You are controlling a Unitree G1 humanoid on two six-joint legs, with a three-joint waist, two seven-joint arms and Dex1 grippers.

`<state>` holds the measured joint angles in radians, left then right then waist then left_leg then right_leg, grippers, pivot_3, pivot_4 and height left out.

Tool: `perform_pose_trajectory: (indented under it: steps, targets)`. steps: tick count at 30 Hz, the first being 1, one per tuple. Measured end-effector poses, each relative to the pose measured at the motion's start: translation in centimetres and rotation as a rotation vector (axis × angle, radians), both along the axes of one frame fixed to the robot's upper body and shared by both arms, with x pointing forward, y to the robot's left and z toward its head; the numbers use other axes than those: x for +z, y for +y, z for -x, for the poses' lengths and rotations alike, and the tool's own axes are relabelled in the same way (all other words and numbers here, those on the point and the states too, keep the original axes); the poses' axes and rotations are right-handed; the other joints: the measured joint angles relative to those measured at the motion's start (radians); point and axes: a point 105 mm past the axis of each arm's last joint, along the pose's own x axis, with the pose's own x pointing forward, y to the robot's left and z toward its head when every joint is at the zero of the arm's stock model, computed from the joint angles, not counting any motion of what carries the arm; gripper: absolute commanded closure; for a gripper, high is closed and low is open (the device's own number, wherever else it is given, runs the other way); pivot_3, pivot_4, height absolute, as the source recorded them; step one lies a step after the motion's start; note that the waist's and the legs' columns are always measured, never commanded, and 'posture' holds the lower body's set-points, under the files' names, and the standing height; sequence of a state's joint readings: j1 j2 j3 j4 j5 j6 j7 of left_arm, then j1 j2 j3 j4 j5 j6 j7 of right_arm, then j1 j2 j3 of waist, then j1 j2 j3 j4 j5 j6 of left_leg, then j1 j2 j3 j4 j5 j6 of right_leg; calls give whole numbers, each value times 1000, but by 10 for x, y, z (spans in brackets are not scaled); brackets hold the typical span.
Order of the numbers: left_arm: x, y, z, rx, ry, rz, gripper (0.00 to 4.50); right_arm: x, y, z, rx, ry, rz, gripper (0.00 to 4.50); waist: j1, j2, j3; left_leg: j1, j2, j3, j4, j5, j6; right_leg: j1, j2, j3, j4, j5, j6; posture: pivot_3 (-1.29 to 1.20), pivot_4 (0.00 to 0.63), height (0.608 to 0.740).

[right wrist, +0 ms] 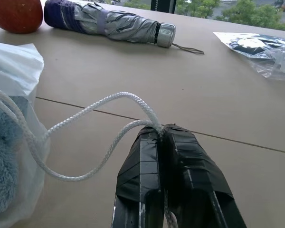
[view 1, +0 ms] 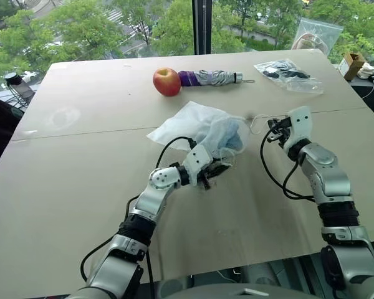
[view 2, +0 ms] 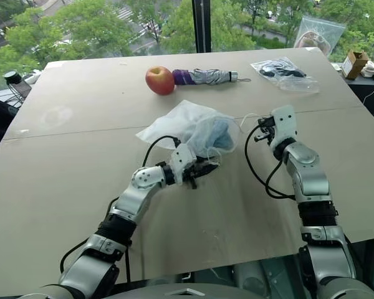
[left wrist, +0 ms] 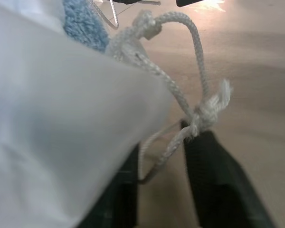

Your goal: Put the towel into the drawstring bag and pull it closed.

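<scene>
Your right gripper [right wrist: 162,130] is pinching the bag's [view 1: 193,124] cord loop [right wrist: 80,142] with jaws clamped together; your left gripper [left wrist: 164,159] is closing around the other knotted cord [left wrist: 206,111].

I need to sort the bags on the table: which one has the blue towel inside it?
The drawstring bag, the white fabric pouch between the two grippers: the towel shows through it. The two clear plastic bags at the table's far right edge hold other things.
</scene>
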<state>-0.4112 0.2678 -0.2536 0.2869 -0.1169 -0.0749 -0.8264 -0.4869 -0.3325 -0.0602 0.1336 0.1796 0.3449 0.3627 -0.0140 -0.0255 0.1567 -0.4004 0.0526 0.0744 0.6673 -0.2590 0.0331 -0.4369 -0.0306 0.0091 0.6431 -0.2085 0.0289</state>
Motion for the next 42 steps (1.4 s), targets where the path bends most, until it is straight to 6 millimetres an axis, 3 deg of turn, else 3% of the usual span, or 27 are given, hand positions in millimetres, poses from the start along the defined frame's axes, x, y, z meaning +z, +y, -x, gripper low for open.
perform_pose_trajectory:
  steps: [8, 12, 14, 18, 20, 22, 27, 32, 34, 37, 42]
  targets:
    - [4, 14, 0, 126, -16, 69, 4419, 1, -2, -1, -24, -7, 2, 4500, -1, 0, 0, 0, 1, 0, 0, 0, 0, 0, 0, 0, 0, 0, 0, 0, 150, 740]
    - [11, 33, 4, 249, -55, 106, 4419, 8, -21, -5, -132, -57, -2, 4500, 0, 0, 0, 0, 1, 0, 0, 0, 0, 0, 0, 0, 0, 0, 0, 0, 150, 740]
    - [30, 57, -3, 414, -194, 79, 4419, 19, -40, -9, -247, -128, 1, 4500, 1, 0, 0, 0, 1, 0, 0, 0, 0, 0, -1, 0, 0, 0, 0, 0, 150, 740]
    - [92, 102, -16, 661, -542, 24, 4419, 54, -61, -13, -379, -297, -2, 4500, 0, 0, 0, 1, 0, 0, 0, 0, 0, 0, -1, 0, 1, 1, 1, 0, 150, 740]
    - [142, 119, -18, 747, -761, 18, 4419, 81, -66, -16, -417, -411, 12, 4500, 0, 0, 0, 1, 0, 1, 0, 0, 0, 0, 0, 0, 1, 1, 1, 0, 150, 740]
    - [176, 128, -13, 784, -911, 21, 4419, 101, -66, -16, -427, -495, 21, 4500, 0, 0, 0, 1, 0, 2, 0, 0, 0, 0, -1, 1, 1, 1, 1, 0, 150, 740]
    - [194, 150, -21, 857, -961, -5, 4419, 124, -72, -21, -447, -565, 35, 4500, 0, 0, 0, -2, 1, 7, -1, 0, 0, -3, -1, 1, 0, 1, 1, 0, 150, 740]
    - [243, 178, -25, 979, -945, 196, 4419, 158, -68, -17, -429, -682, 53, 4500, 0, 0, -1, -11, 1, 6, 1, 0, -1, -10, -1, -1, 1, 2, 3, 0, 150, 740]
    - [241, 183, -30, 1001, -888, 229, 4419, 157, -64, -17, -411, -681, 62, 4500, 0, 1, -1, -11, 1, 6, 1, 2, -4, -10, -2, 0, 0, 2, 3, 0, 150, 740]
    - [218, 186, -40, 1021, -776, 239, 4419, 142, -66, -18, -415, -644, 65, 4500, 0, 1, -1, -13, 1, 6, 1, 3, -5, -11, -2, -1, 0, 3, 3, 0, 150, 740]
    - [204, 187, -40, 1042, -711, 255, 4419, 124, -82, -16, -488, -589, 55, 4500, 0, 0, -1, -13, 1, 6, 1, 3, -5, -11, -3, -1, 0, 3, 4, 0, 150, 740]
